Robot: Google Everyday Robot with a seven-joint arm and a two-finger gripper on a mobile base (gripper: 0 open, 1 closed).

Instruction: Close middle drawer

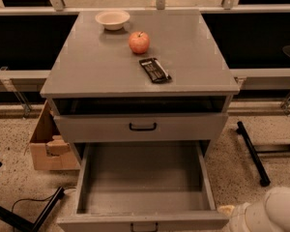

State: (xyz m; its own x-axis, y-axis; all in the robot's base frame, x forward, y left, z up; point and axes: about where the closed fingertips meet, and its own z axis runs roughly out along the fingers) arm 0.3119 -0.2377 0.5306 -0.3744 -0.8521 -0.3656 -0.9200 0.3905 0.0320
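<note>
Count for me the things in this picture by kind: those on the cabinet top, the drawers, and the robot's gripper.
bowl: 1
apple: 1
black packet: 1
drawers: 2 (middle drawer pulled out, upper drawer above it)
gripper: 1, low right, beside the middle drawer's front corner
Total: 6

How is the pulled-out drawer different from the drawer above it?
The middle drawer is pulled far out; the upper drawer is pushed in. The middle drawer shows its empty inside; the upper drawer shows only its front. Both are grey with black handles. The gripper is by the middle drawer's right front corner.
</note>
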